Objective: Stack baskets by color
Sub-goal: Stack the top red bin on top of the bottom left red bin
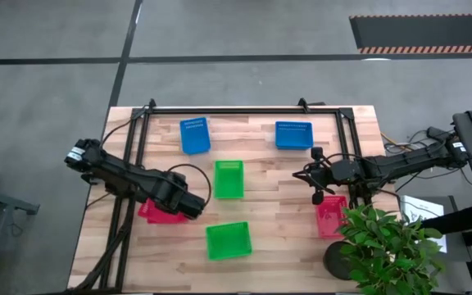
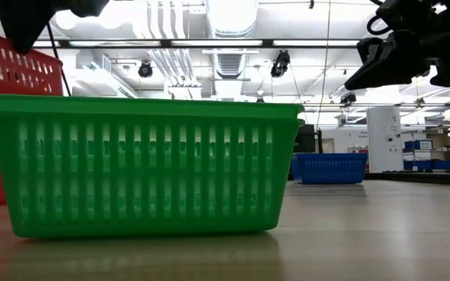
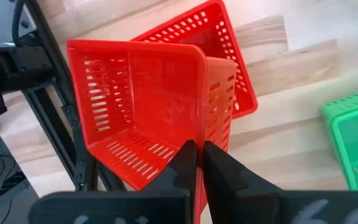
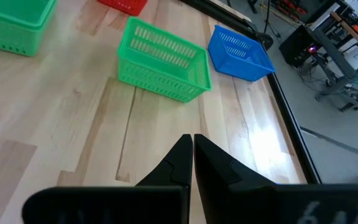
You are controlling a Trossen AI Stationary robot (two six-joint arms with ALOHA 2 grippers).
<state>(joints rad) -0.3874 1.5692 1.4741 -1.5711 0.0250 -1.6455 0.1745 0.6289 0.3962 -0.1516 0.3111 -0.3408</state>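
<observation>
My left gripper (image 1: 188,205) (image 3: 199,149) is shut on a red basket (image 3: 135,112) at the table's left. Under that basket a second red basket (image 3: 232,56) (image 1: 150,213) rests on the wood on its base. A third red one (image 1: 331,215) sits at the right. Two blue baskets (image 1: 195,135) (image 1: 293,134) stand near the far edge. Two green ones (image 1: 229,179) (image 1: 229,240) sit in the middle, the nearer one filling the low view (image 2: 143,164). My right gripper (image 1: 316,176) (image 4: 192,146) hovers shut and holds nothing. My left gripper pinches one side wall of the red basket at its rim (image 3: 199,127), one finger inside the basket and one outside. The fingers come from above, pointing down. The basket hangs tilted below them, over the second red basket; whether the two touch I cannot tell.
A black metal frame (image 1: 244,111) runs around the table's far and side edges. A potted plant (image 1: 388,250) stands at the near right corner, beside the right red basket. Bare wood lies between the green baskets and the right arm.
</observation>
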